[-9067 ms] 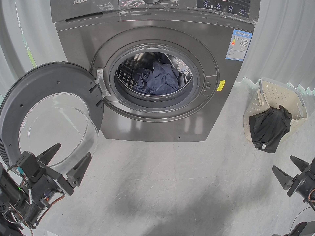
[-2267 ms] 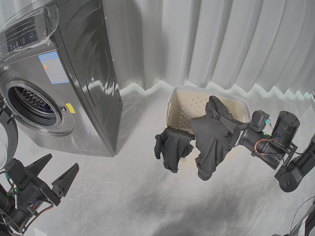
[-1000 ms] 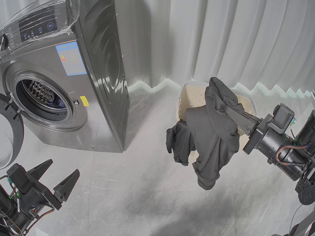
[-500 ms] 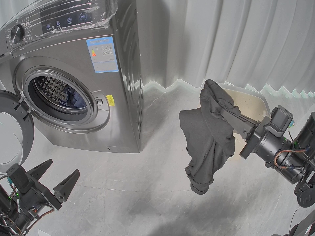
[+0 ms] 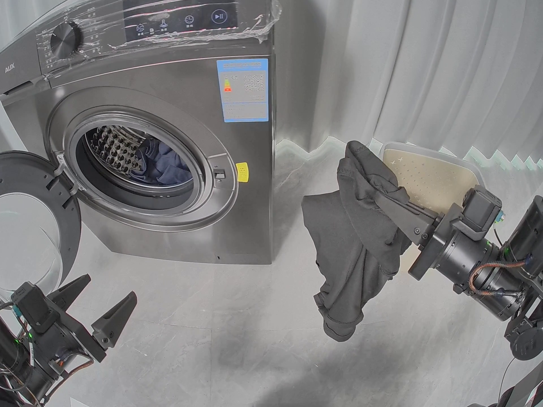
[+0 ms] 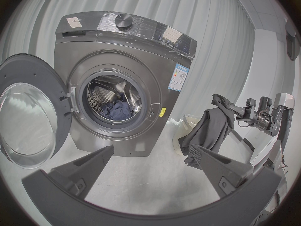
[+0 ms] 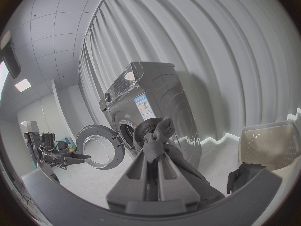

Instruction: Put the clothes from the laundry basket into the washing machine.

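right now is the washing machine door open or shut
Open. The door hangs swung wide on its hinge, clear of the drum opening, and blue clothes show inside the drum.

Looked like a staged lab/demo rm, not a home: washing machine (image 5: 249, 199) w/ plastic wrap (image 5: 186, 7) still on its panel, pale stone-look floor (image 5: 226, 334), grey curtains (image 5: 452, 57) all round, office-type ceiling tiles (image 7: 47, 22) w/ a panel light (image 7: 22, 84).

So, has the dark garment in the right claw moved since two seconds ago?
Yes. The dark garment in the right claw hung across the front of the laundry basket; now it hangs at its edge, nearer the washing machine. The camera also turned.
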Motion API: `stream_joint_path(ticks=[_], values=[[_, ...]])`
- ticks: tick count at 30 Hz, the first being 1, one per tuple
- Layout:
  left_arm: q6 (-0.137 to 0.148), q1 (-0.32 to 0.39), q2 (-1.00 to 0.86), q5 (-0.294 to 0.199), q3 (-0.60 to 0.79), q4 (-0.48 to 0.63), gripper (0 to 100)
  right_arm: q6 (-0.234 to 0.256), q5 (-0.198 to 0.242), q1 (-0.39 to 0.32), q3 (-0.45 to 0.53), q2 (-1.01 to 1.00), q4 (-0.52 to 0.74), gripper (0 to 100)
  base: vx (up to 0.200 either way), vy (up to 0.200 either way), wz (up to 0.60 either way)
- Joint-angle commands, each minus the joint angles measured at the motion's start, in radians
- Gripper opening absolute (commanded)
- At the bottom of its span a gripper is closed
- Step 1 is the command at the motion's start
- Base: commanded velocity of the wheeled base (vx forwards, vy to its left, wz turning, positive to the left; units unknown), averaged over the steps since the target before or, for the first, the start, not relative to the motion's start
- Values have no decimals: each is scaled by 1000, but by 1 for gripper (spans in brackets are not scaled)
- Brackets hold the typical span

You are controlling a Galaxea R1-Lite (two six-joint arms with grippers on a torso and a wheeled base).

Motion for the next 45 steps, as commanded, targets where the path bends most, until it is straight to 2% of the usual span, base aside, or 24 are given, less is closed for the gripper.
stream_joint_path(ticks=[1, 12, 18, 24, 30, 45], values=[[0, -2, 1, 1, 4, 0, 100, 0, 1, 1, 0, 4, 0, 0, 0, 200, 0], [0, -2, 0, 1, 2, -2, 100, 1, 1, 12, 0, 4, 0, 0, 0, 200, 0], [0, 0, 1, 1, 1, -2, 100, 1, 1, 12, 2, 4, 0, 0, 0, 0, 0], [-2, 0, 1, 1, -1, -2, 100, 3, 1, 12, 2, 4, 0, 0, -200, 0, 0], [0, -2, 3, 1, 2, 0, 100, 4, 1, 12, 2, 12, -3, 0, 0, 0, 0], [1, 3, 4, -1, -18, 1, 100, 4, 2, 21, -9, 42, -5, 0, 0, 200, 0]])
